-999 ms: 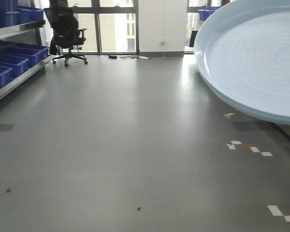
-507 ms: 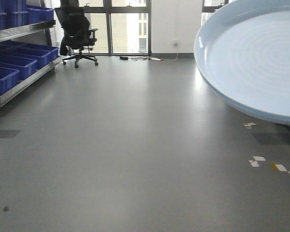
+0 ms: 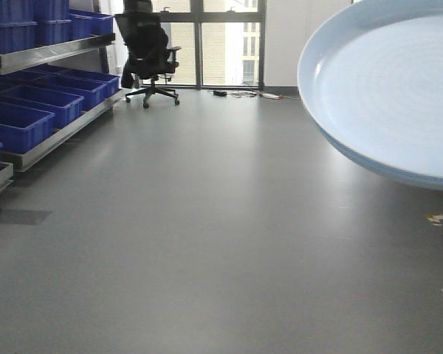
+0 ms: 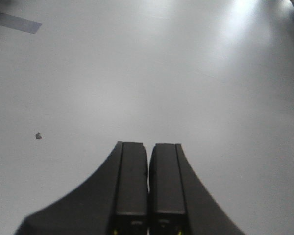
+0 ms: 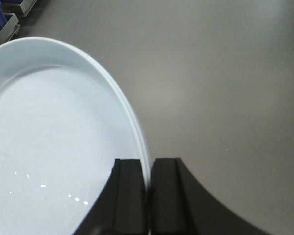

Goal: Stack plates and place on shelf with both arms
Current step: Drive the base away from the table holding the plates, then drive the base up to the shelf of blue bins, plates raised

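A large pale blue-white plate (image 3: pixel 391 88) hangs tilted in the air at the right of the front view, above the grey floor. In the right wrist view the same plate (image 5: pixel 49 132) fills the left side, and my right gripper (image 5: pixel 148 161) is shut on its rim, one finger inside the rim and one outside. Whether a second plate lies under it cannot be told. My left gripper (image 4: pixel 148 144) is shut with nothing in it, over bare floor. The shelf (image 3: pixel 52 51) runs along the left wall in the front view.
Several blue bins (image 3: pixel 18 125) sit on the shelf's levels. A black office chair (image 3: pixel 149 55) stands at the far end by the windows. White tape marks (image 3: pixel 437 218) lie on the floor at the right. A dark tape patch (image 4: pixel 17 22) lies at the left.
The front view has swung left: shelf, bins and chair have slid rightward and grown nearer, and the tape marks have drifted off to the right. The plate keeps its place in the view.
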{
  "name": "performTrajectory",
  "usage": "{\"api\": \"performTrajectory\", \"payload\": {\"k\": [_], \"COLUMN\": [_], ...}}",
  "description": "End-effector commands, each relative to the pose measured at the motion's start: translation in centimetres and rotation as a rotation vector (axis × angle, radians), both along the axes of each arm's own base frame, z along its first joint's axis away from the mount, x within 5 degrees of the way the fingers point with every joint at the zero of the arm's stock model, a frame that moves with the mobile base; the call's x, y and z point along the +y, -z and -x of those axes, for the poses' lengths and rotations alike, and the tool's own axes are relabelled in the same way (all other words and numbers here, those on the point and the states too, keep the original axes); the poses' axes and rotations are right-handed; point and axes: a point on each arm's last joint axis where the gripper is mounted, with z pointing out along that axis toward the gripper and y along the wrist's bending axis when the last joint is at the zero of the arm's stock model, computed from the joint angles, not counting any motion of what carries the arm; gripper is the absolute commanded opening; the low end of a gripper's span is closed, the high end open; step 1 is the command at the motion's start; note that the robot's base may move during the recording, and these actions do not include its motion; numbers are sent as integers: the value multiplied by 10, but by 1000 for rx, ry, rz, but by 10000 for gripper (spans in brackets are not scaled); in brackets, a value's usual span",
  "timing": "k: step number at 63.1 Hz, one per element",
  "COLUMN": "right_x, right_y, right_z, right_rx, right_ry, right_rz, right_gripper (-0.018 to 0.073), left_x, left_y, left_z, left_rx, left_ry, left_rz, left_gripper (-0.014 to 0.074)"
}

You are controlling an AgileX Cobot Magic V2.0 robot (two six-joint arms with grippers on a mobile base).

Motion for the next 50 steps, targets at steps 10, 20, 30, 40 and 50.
{"api": "performTrajectory", "payload": {"k": [10,20,30,40,50], "right_x": [-1,-1,-1,-1,-1], "right_y": [-20,-20,-20,-20,-20], "right_z": [-3,-3,-3,-3,-3], "right_rx": [-132,-132,-132,-132,-132], "right_ry": [19,19,19,19,19], "right_rz": [-18,-18,-18,-18,-18], "right_gripper": [56,56,56,56,56], "left_x": [0,0,0,0,0], "left_y": [-16,-16,-16,-16,-16], "left_z": [-4,-4,-4,-4,-4], "left_rx": [-103,-103,-103,-103,-103], "left_ry": [-9,-9,-9,-9,-9], "left_rz": [18,18,18,18,18], "left_gripper": [89,89,89,89,89]}}
